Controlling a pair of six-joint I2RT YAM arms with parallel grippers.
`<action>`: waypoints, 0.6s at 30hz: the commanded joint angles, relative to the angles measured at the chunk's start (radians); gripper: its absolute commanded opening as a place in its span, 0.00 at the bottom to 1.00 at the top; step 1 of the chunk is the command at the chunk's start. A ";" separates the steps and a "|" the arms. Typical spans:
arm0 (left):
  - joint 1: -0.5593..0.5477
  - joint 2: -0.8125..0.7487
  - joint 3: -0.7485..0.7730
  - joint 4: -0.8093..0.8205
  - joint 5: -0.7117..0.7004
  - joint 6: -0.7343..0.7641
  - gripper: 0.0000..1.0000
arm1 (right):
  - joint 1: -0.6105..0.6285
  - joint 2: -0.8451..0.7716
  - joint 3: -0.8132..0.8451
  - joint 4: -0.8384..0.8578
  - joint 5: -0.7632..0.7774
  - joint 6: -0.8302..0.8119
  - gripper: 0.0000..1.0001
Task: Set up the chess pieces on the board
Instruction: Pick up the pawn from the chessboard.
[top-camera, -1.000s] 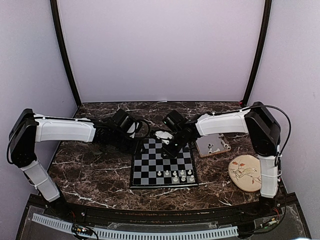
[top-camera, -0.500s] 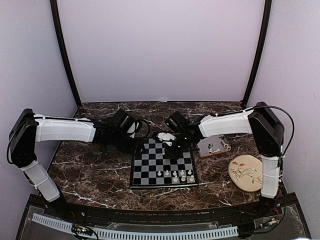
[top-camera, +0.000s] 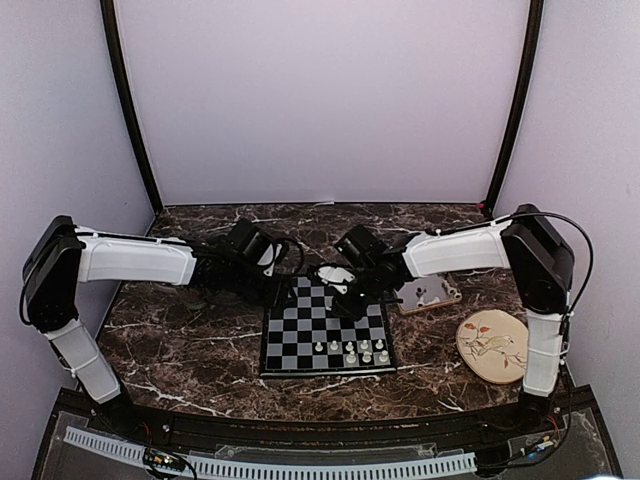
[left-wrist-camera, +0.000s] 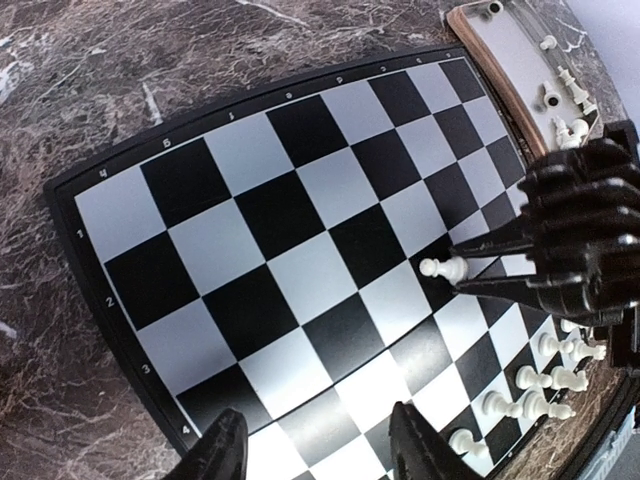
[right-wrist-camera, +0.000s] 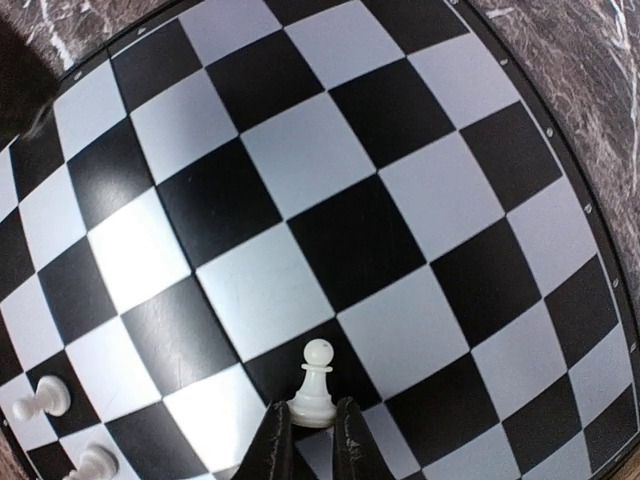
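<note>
The right tool (right-wrist-camera: 310, 412) pinches the base of a white pawn (right-wrist-camera: 317, 372) that is tipped on its side over a black square of the chessboard (right-wrist-camera: 340, 240). The left tool (left-wrist-camera: 318, 445) hangs open above the chessboard, holding nothing. More white pieces (top-camera: 350, 350) stand along its near edge.

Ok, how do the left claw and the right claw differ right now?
The left claw stands open and empty; the right claw is pinched shut on a white pawn. The left claw sits at the board's far left corner; the right claw is over its far rows, nearer the middle. Both point down at the board.
</note>
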 joint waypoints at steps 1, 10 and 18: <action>0.029 0.018 -0.001 0.144 0.090 -0.077 0.51 | -0.037 -0.095 -0.075 0.055 -0.119 -0.013 0.10; 0.077 0.105 -0.110 0.646 0.390 -0.373 0.45 | -0.082 -0.136 -0.111 0.092 -0.281 0.003 0.10; 0.078 0.220 -0.153 0.913 0.520 -0.603 0.45 | -0.095 -0.120 -0.091 0.098 -0.322 0.025 0.12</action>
